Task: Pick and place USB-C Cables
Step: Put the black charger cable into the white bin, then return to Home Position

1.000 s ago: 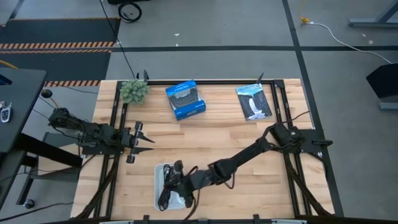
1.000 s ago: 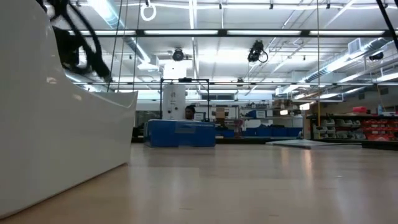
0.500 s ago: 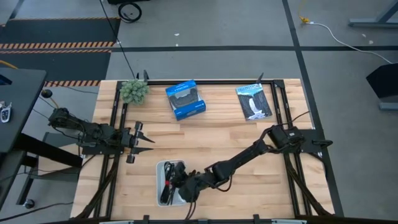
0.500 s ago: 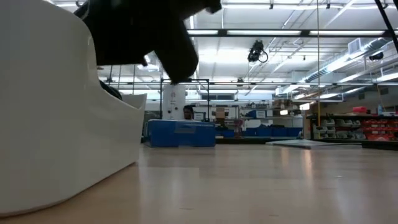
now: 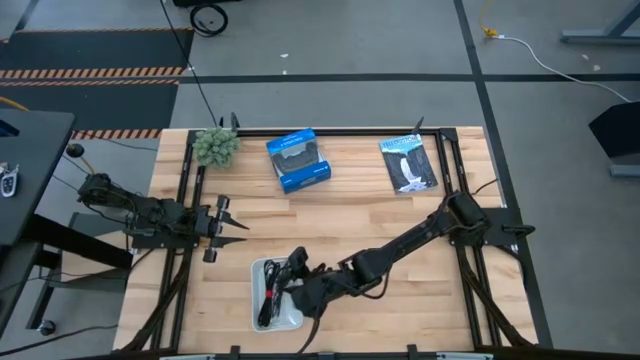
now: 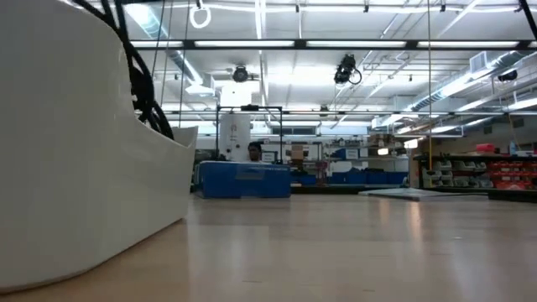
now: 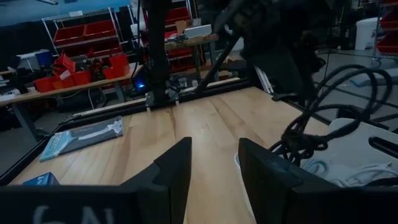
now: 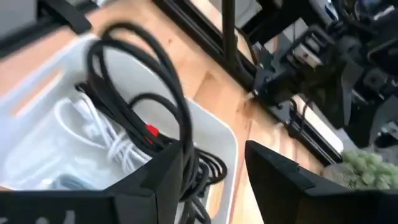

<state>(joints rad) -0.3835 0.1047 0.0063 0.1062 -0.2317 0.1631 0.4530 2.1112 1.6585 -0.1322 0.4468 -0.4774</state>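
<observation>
My right arm stretched low, right gripper (image 5: 296,262) over white tray (image 5: 256,318), jaws parted, gripping nothing; black cable with red tie (image 8: 149,130) in tray.

Left gripper (image 5: 236,227) parked beyond tray, jaws apart, empty.

No writing I can read.

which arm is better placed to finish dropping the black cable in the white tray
The right. Its pincer is over the white tray, beside the black cable looped above it. The left pincer waits apart, near the table's left edge.

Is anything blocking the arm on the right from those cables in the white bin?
Nothing visible does. The right gripper hangs open right over the white bin, where the black cable with a red tie loops up beside the white cable.
</observation>
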